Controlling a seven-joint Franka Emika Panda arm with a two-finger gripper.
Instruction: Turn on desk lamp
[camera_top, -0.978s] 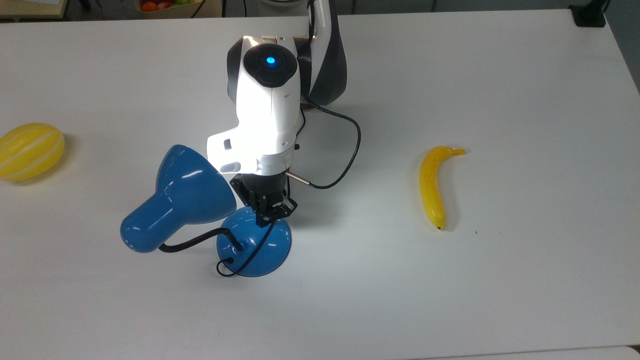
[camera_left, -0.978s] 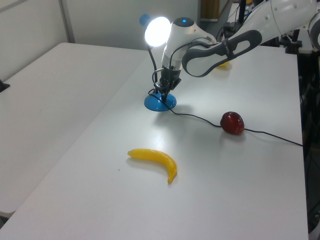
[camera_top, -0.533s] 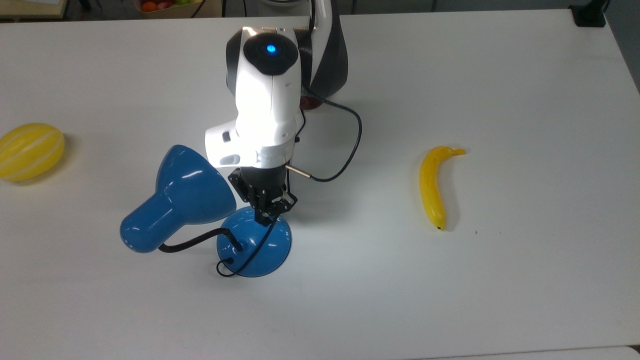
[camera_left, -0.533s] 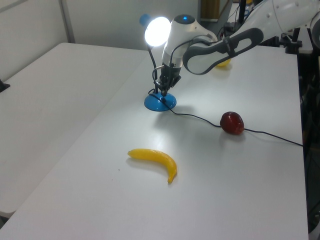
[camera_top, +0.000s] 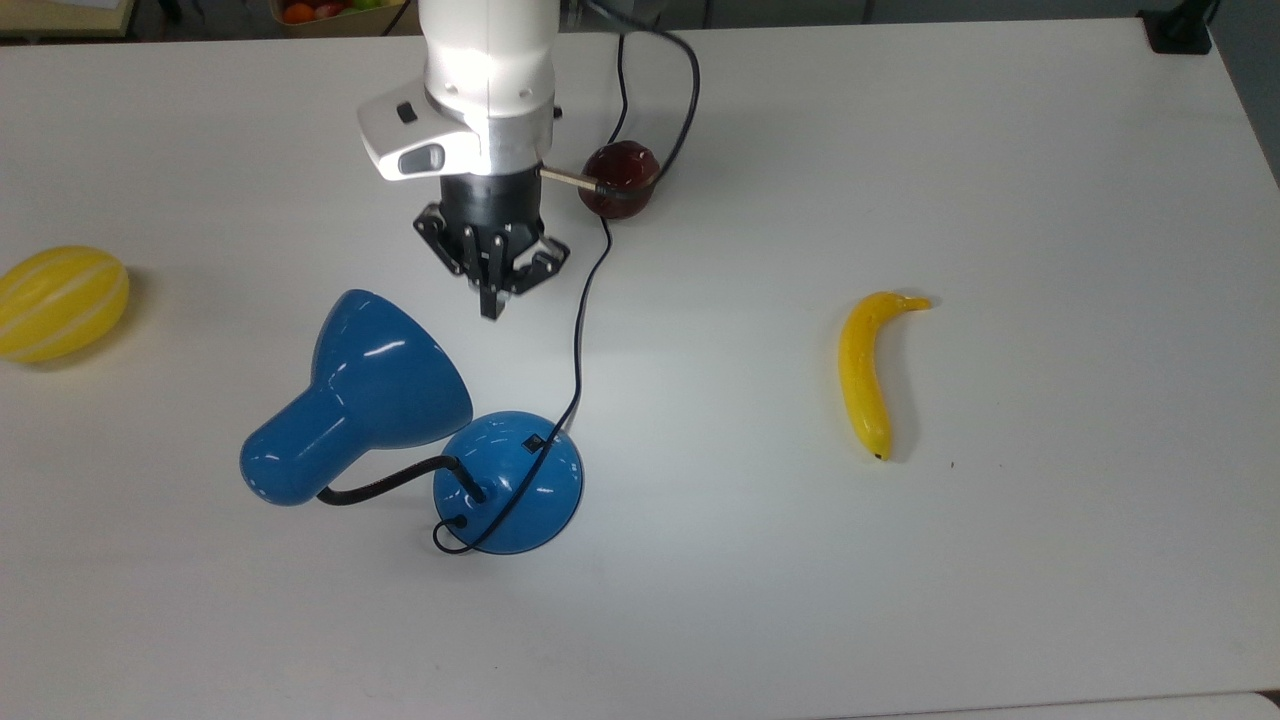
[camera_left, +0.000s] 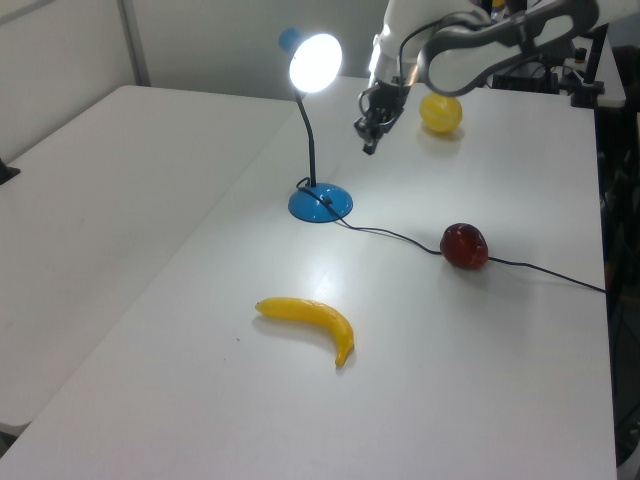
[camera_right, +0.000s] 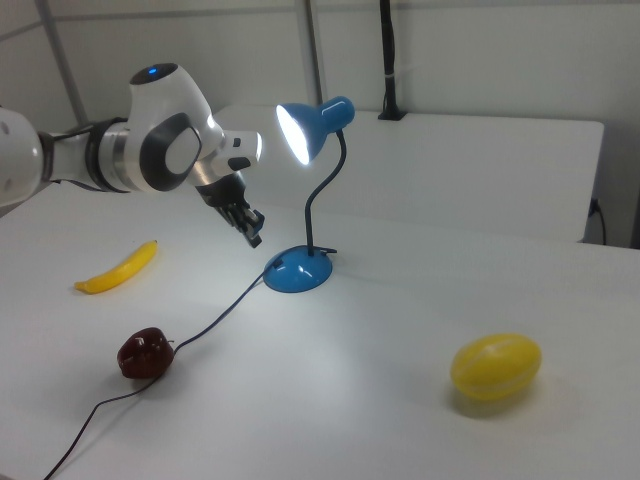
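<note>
Lamp lit: the desk lamp (camera_left: 314, 62) shade glows white at upper centre of the left view, and the right view shows the bulb face bright at top centre. By these frames the switch job looks done, so the step in hand reads as backing the arm clear.

Gripper (camera_top: 492, 300) sits upper centre-left of the top view, up off the desk (camera_top: 900, 600) and well apart from the lamp's blue base (camera_top: 510, 480). Fingers look pinched together with nothing between them, clenched empty. The left view puts it in the air just right of the shade, above the base.

Lamp position: base low centre-left in the top view, shade pointing to the top view's upper right, small black switch (camera_top: 534, 441) on the dome's upper side, exposed.

To do the retreat well:
- go up and away from the shade; shade and bendy neck are the nearest things to clip
- mind the black cord (camera_top: 577, 340), which runs from the base up past the gripper toward the dark red apple (camera_top: 620, 180); snagging it could drag the base
- don't sweep low over the apple

Banana (camera_top: 868, 370) at right and yellow melon (camera_top: 60, 300) at far left of the top view are well out of the path.
</note>
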